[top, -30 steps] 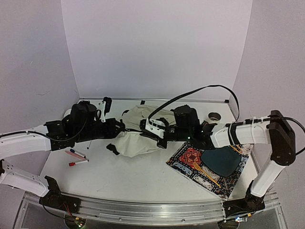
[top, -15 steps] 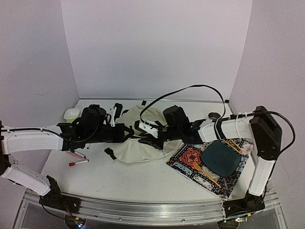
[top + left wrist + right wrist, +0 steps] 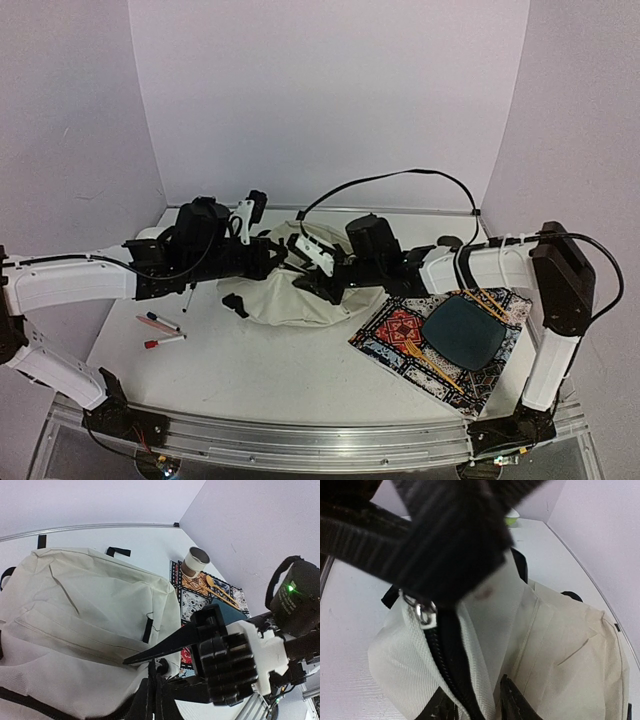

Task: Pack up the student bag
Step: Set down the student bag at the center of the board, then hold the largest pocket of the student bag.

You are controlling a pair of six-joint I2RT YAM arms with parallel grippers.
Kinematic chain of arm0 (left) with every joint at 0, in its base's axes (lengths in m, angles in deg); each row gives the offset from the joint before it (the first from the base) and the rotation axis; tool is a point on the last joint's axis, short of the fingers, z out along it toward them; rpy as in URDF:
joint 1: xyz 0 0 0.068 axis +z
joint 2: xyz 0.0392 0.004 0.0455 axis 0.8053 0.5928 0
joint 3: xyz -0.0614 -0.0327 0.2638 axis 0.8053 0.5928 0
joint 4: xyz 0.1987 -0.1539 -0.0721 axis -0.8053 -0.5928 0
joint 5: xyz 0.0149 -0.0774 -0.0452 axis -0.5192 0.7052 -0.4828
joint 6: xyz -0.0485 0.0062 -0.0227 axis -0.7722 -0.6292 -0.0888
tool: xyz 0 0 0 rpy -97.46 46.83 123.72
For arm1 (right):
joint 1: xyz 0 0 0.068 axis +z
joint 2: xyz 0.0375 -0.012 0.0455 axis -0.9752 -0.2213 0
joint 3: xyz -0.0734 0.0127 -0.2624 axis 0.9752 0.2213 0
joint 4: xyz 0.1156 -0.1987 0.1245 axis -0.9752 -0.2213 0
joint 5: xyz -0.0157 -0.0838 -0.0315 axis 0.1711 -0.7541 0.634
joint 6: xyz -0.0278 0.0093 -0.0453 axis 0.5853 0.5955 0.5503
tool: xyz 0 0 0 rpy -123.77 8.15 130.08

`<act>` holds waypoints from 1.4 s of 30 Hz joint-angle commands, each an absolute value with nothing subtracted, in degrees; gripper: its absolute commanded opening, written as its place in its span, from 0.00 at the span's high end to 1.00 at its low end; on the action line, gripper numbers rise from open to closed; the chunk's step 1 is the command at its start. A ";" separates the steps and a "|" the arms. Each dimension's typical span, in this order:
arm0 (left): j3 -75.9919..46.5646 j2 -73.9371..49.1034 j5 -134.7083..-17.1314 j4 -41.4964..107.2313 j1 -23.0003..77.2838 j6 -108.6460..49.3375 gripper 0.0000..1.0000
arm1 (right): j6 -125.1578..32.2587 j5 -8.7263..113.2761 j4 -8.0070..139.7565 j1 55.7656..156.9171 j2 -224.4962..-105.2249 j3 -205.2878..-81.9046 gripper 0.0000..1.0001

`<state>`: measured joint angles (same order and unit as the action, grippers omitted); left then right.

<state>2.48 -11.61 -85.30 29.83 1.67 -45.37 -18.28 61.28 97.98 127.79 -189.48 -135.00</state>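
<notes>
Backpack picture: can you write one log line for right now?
bag: cream fabric backpack between both arms | left gripper: shut on its zipper edge | right gripper: open, fingers astride the zipper seam

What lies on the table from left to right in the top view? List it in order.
markers → student bag → patterned placemat

White arms (image 3: 70, 285), black joints (image 3: 565, 285), looping cables (image 3: 400, 177)

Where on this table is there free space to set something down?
The table is bare at its front middle, between the student bag, the pens and the placemat. It is crowded at the bag, where the left gripper and right gripper meet.
</notes>
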 commanded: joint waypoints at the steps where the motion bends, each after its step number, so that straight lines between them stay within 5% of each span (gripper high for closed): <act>1: 4.33 -16.80 -89.37 39.48 1.32 -44.14 1.00 | -28.28 51.44 98.74 125.74 -184.64 -132.39 0.68; 6: 12.43 -18.33 -86.14 39.49 1.27 -49.09 1.00 | -28.06 59.97 99.18 125.35 -182.64 -129.34 0.62; 17: 23.09 -9.95 -82.26 51.14 -1.79 -59.36 1.00 | -30.80 74.57 96.73 126.51 -180.47 -126.46 0.30; 33: 15.27 4.69 -96.69 61.98 -3.48 -46.13 1.00 | -34.17 62.27 88.10 126.96 -179.28 -127.69 0.27; 42: 9.36 9.01 -93.60 62.64 -1.38 -40.02 1.00 | -35.65 58.86 87.30 128.98 -182.99 -128.83 0.29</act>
<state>12.06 8.60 -93.86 59.47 -1.54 -44.07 -33.83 60.91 88.32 128.36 -181.43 -127.69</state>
